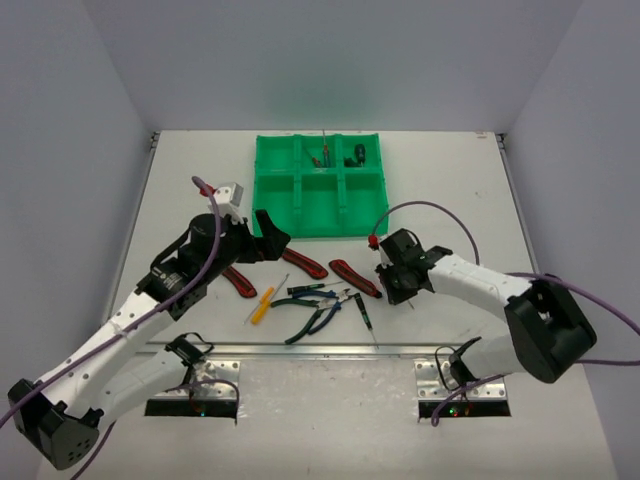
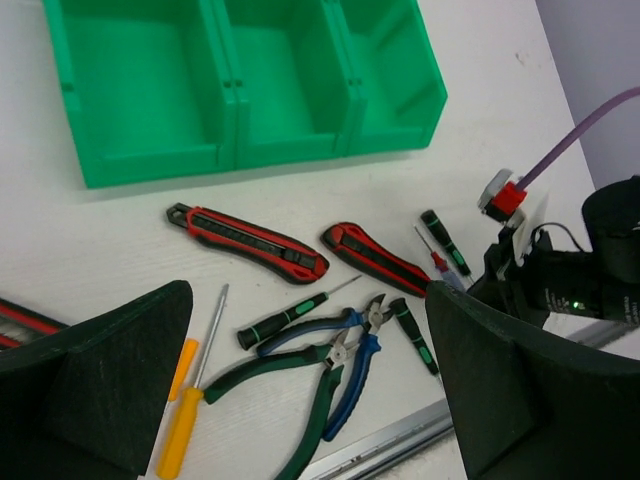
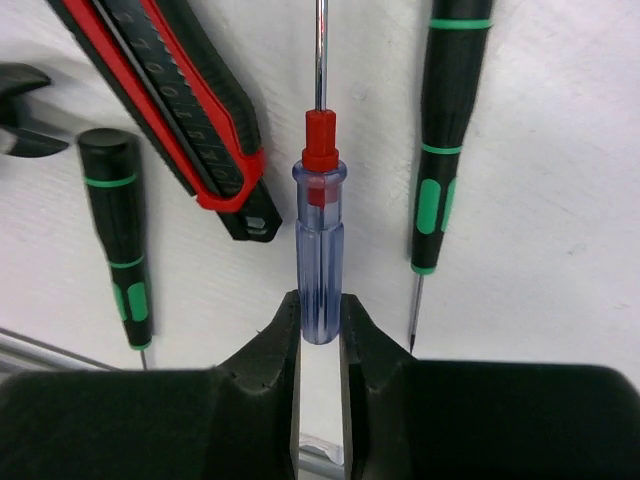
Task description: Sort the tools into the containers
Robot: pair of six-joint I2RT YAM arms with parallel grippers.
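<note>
My right gripper is shut on the butt end of a clear blue precision screwdriver with a red collar, which lies on the table pointing away. Green-black precision screwdrivers lie on either side of it, and a red-and-black utility knife lies to its left. My left gripper hangs open above the pile: blue pliers, green pliers, a yellow screwdriver and two utility knives. The green tray stands behind, with small tools in its far compartments.
A metal rail runs along the near edge just in front of the pile. A third utility knife lies under my left arm. Purple cables loop above both wrists. White walls close off the table on three sides.
</note>
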